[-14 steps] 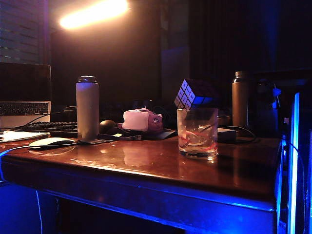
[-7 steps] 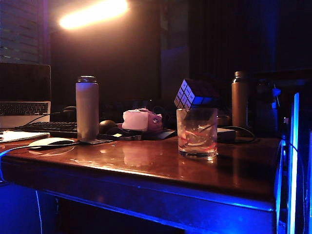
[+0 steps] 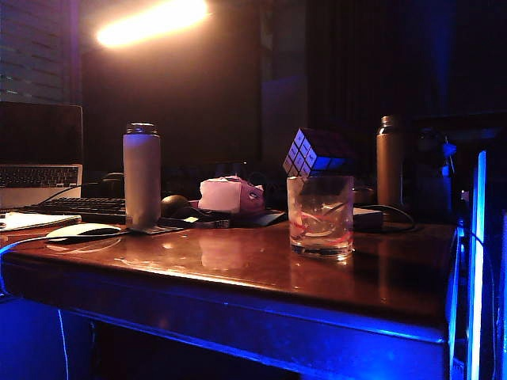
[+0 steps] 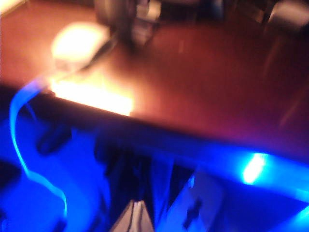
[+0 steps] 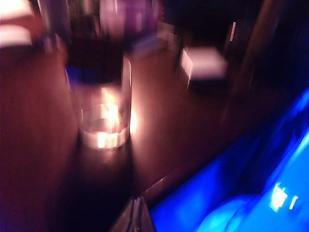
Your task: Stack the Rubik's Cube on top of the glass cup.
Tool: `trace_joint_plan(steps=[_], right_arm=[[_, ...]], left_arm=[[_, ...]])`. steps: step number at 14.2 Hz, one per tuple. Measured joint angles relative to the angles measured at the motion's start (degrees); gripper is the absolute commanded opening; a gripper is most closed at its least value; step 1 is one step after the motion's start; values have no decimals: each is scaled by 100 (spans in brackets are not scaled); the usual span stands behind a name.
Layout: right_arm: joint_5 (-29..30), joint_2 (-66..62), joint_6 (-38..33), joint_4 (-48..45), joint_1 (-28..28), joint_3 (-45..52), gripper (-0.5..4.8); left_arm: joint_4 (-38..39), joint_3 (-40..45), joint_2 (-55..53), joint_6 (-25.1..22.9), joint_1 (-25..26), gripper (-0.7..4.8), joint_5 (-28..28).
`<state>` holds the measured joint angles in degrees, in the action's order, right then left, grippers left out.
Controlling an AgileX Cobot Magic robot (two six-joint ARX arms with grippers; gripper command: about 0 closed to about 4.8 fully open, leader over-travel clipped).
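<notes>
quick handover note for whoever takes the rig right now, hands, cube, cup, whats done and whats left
Left hand: off the table's near edge, holding nothing seen; open or shut unclear.
Right hand: shut, empty, near the table edge, clear of the glass cup.
Rubik's Cube: sits tilted on the cup's rim, with no hand on it.
Done: the stack.
Left: probably nothing beyond checking that the tilted cube sits steady.
</notes>
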<state>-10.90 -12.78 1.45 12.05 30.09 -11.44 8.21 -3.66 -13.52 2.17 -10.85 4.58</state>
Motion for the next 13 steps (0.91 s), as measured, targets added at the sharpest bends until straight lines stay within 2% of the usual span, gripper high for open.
trace_joint_plan(steps=[3,7,13], right_arm=[[-404,157,-321,-111,0,433,-1],[-442,151,-581,-61,0,955,-1],[-444,153,-614,-273,0,1049,0]], left_arm=[[-232,323,4,-17,0,4,-79],[-284,323,0,-575,0,4,-179],[-175,323,0,-380,0,4,-181]])
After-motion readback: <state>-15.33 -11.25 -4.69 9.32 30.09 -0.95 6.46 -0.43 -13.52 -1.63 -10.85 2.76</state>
